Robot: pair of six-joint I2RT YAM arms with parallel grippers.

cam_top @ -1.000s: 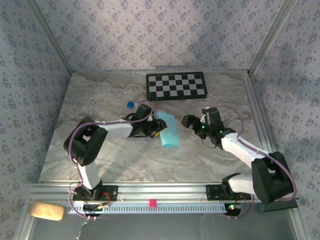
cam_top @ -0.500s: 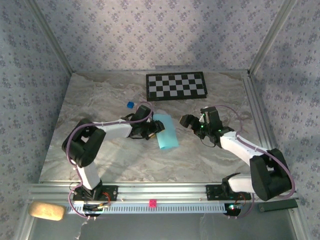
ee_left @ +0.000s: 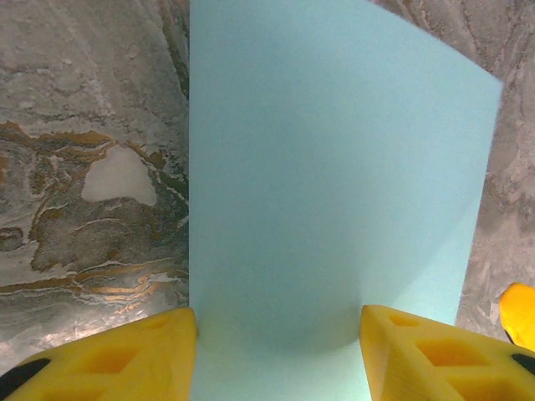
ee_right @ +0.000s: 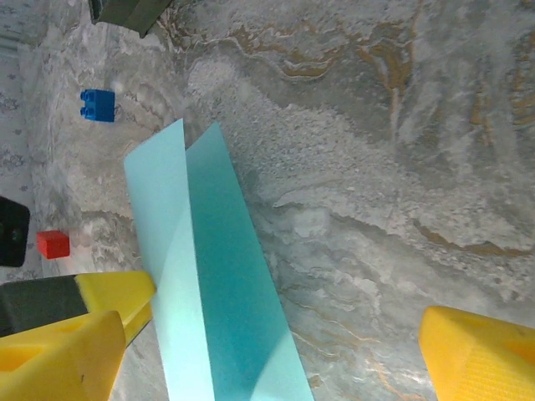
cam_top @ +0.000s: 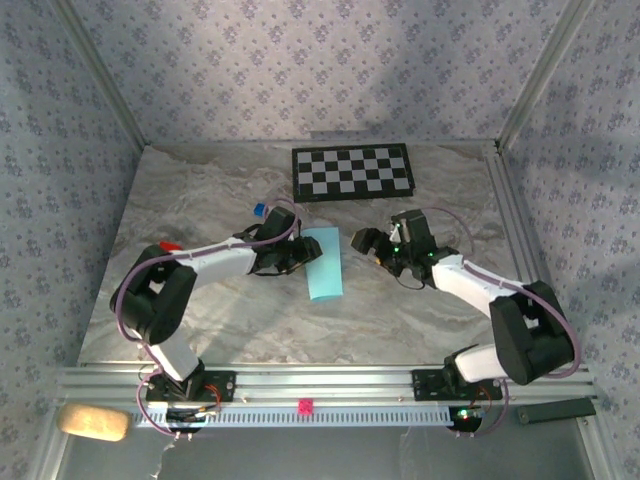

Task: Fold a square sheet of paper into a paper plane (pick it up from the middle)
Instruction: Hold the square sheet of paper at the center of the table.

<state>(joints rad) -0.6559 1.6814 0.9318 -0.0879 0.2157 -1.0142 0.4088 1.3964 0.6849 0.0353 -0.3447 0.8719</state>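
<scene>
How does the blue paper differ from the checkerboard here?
The paper is plain light blue; the checkerboard is black-and-white squares. The paper is smaller than the checkerboard. The paper is creased lengthwise, at the centre of the table; the checkerboard lies flat at its far edge. Both look rectangular from above.

The marbled table (cam_top: 200,310) bears a checkerboard (cam_top: 352,171), a blue cube (cam_top: 260,210), a red cube (ee_right: 53,244) and the square sheet of paper (cam_top: 325,263).
</scene>
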